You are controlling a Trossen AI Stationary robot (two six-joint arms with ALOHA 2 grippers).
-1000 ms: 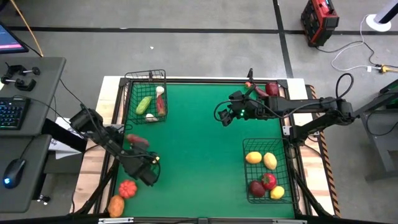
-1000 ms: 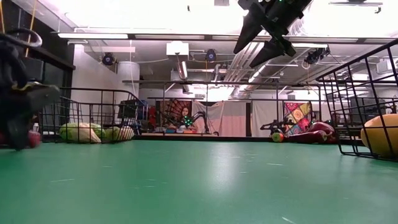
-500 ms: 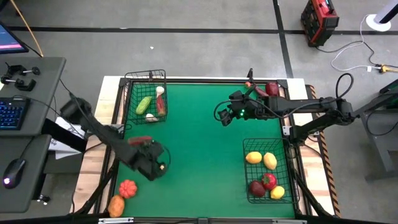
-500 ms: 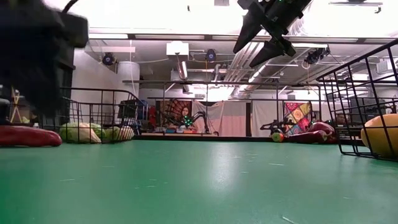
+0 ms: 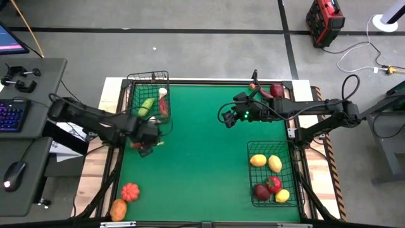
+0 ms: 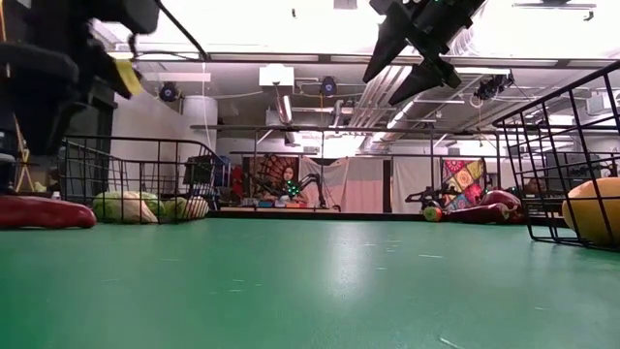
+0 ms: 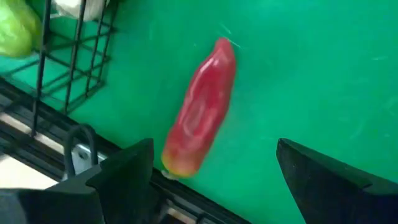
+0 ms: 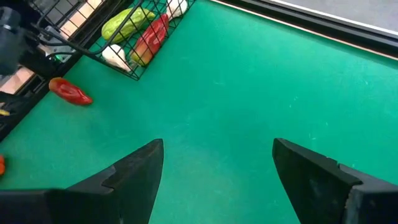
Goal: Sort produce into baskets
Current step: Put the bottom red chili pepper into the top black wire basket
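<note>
Grey floor (image 5: 202, 38) with black tape lines, desk (image 5: 28, 95) beside table.

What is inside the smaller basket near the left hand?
The smaller basket holds a green vegetable, a red one and white pieces. The left hand covers the basket's near corner from above, so anything under it stays hidden.

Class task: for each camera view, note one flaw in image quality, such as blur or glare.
Low view: ceiling lights blow out to white glare, and the left arm is a dark blur. Left wrist view: the red pepper looks slightly soft. High view: evenly lit, and the left gripper is a little smeared.
</note>
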